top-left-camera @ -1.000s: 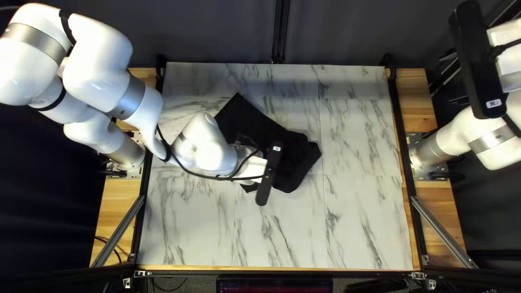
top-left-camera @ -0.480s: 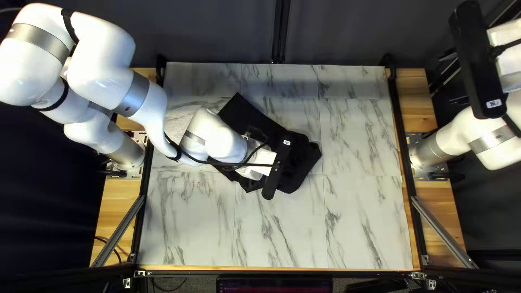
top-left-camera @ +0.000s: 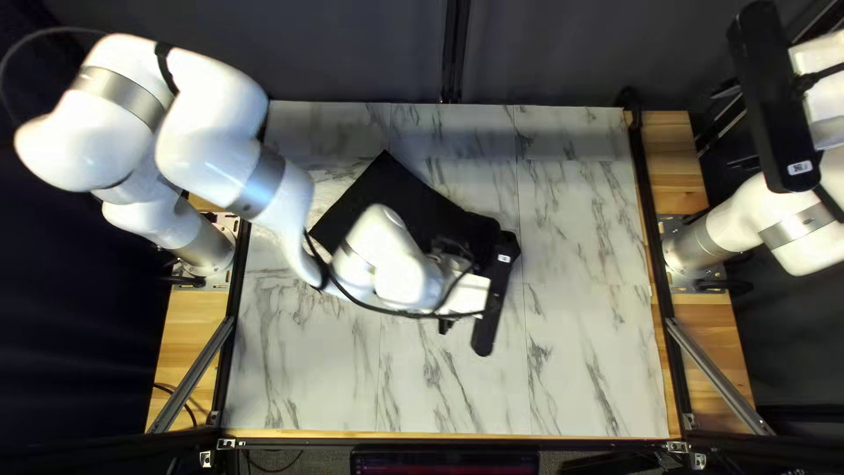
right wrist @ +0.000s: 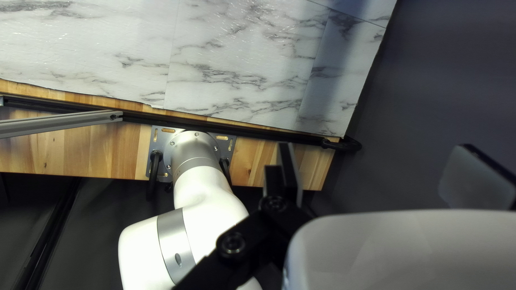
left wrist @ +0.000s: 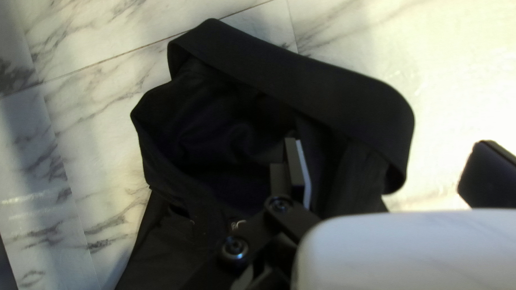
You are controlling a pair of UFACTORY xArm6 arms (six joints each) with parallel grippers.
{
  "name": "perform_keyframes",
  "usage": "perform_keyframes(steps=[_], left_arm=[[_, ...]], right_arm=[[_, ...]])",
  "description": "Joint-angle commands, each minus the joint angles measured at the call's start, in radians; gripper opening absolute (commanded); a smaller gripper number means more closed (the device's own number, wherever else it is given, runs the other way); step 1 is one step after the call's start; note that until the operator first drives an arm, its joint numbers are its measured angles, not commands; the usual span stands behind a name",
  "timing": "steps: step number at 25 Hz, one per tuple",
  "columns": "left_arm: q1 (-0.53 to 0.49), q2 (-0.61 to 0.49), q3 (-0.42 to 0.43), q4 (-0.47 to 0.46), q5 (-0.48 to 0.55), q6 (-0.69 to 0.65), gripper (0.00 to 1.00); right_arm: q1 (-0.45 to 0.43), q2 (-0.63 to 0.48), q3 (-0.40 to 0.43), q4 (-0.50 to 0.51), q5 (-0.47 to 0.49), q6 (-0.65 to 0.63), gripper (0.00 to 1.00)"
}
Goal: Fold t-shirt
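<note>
The black t-shirt [top-left-camera: 387,189] lies bunched and partly folded at the middle of the table. My left gripper [top-left-camera: 466,295] is over its near right part, hiding some of it. In the left wrist view a folded band of the t-shirt [left wrist: 344,102] curves around an open, rumpled hollow. My left gripper [left wrist: 391,156] stands open there, one finger over the dark cloth, the other beyond its edge over marble. My right gripper [top-left-camera: 822,79] is raised off the table's right side, its fingers hidden from above. Its own view shows my right gripper [right wrist: 382,161] open, with nothing between its fingers.
The marble-patterned table [top-left-camera: 598,352] has wooden side strips [top-left-camera: 690,317] and a dark frame along its edges. A metal strut [top-left-camera: 716,374] slants by the near right side. My right arm's base [right wrist: 193,150] shows beside its gripper.
My left arm has moved rightward and, lately, toward the near edge, uncovering the t-shirt's left corner. The t-shirt's visible outline looks unchanged. My right arm has stayed still.
</note>
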Motion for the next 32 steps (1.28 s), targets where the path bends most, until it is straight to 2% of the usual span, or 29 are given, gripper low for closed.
perform_keyframes(steps=[1, 9, 13, 18, 20, 23, 24, 26, 32], left_arm=[[0.005, 0.056, -0.077, -0.035, 0.054, -0.002, 1.0], [0.026, 0.222, -0.265, -0.07, 0.135, 0.014, 1.0], [0.012, 0.304, -0.379, -0.036, 0.243, -0.029, 1.0], [-0.006, 0.358, -0.455, -0.012, 0.35, -0.084, 1.0], [-0.007, 0.383, -0.492, -0.019, 0.382, -0.087, 0.96], [-0.007, 0.414, -0.542, -0.028, 0.418, -0.082, 0.78], [-0.007, 0.418, -0.549, -0.03, 0.424, -0.081, 0.49], [-0.004, 0.428, -0.565, -0.035, 0.443, -0.077, 0.0], [-0.006, 0.411, -0.555, -0.04, 0.468, -0.082, 0.0]], right_arm=[[0.0, 0.0, 0.0, 0.0, 0.0, 0.0, 1.0], [0.0, 0.0, 0.0, 0.0, 0.0, 0.0, 1.0], [0.0, 0.0, 0.0, 0.0, 0.0, 0.0, 1.0], [0.0, 0.0, 0.0, 0.0, 0.0, 0.0, 1.0], [0.0, 0.0, 0.0, 0.0, 0.0, 0.0, 1.0], [0.0, 0.0, 0.0, 0.0, 0.0, 0.0, 1.0], [0.0, 0.0, 0.0, 0.0, 0.0, 0.0, 1.0], [0.0, 0.0, 0.0, 0.0, 0.0, 0.0, 1.0], [0.0, 0.0, 0.0, 0.0, 0.0, 0.0, 1.0]])
